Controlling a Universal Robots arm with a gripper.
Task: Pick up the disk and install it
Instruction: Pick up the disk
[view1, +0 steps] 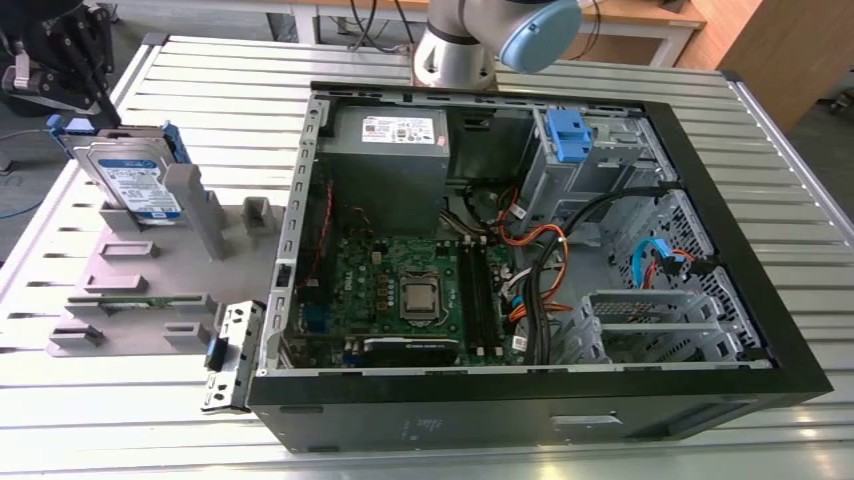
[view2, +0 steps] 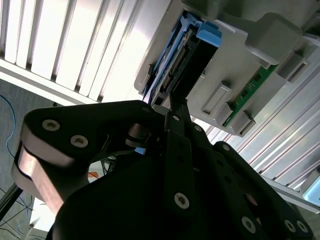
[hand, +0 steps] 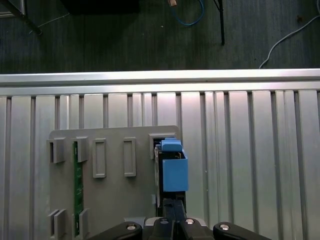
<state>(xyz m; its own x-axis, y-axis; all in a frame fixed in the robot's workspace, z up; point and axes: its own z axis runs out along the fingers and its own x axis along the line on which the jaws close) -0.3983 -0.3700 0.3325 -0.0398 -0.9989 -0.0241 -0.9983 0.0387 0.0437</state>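
1. The gripper (hand: 173, 206) is pictured with its fingers (view2: 175, 125) drawn tight together, tips pointed at the disk (view1: 134, 185).
2. The disk (blue rails along its sides) is held upright on edge in a grey holder (view1: 160, 270), just ahead of the fingertips; whether they touch cannot be told.
3. The open computer case (view1: 534, 405) is seen well apart from the fingers.

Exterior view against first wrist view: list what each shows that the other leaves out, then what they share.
The exterior view adds the open computer case, with its motherboard and grey power supply. The first wrist view adds the dark floor beyond the table edge, with a blue cable on it. Both show the disk standing on edge in the grey holder on the slatted table, with the claw close to it.
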